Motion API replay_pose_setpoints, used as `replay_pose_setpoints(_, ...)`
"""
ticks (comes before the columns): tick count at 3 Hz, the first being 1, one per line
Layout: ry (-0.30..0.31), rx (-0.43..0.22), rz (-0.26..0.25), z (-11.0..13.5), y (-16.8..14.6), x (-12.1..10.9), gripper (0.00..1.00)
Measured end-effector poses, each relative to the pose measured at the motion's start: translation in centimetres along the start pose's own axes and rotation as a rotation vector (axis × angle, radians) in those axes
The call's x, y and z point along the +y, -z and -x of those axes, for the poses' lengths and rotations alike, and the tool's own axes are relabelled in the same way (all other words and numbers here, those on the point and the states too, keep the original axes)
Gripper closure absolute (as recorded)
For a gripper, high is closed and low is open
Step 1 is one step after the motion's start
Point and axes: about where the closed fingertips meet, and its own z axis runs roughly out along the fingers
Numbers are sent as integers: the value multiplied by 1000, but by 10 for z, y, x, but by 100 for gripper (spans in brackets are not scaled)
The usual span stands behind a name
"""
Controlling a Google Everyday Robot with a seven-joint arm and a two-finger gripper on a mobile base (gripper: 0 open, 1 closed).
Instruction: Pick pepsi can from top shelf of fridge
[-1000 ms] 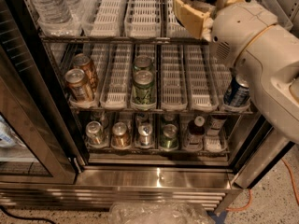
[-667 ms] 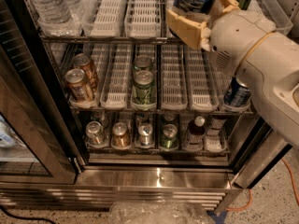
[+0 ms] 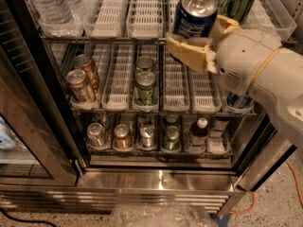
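Camera view: pepsi can [image 3: 194, 17] is held clamped in the gripper [image 3: 202, 38] at the top shelf [image 3: 112, 14] front; withdrawal step judged reached, clear retreat from fridge [image 3: 161, 179] needed

No legible text on pepsi can [image 3: 195, 14]

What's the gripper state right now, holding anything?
Gripper: jaws closed on the pepsi can, at the front of the top shelf.
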Motion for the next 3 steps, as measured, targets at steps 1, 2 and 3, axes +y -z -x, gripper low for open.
replay_pose_setpoints(1,2,53,42,-24,8,7,100)
replay_pose_setpoints(2,-6,113,147,-38,17,16,100)
replay_pose_setpoints(3,-45,192,278,-54,33,20,100)
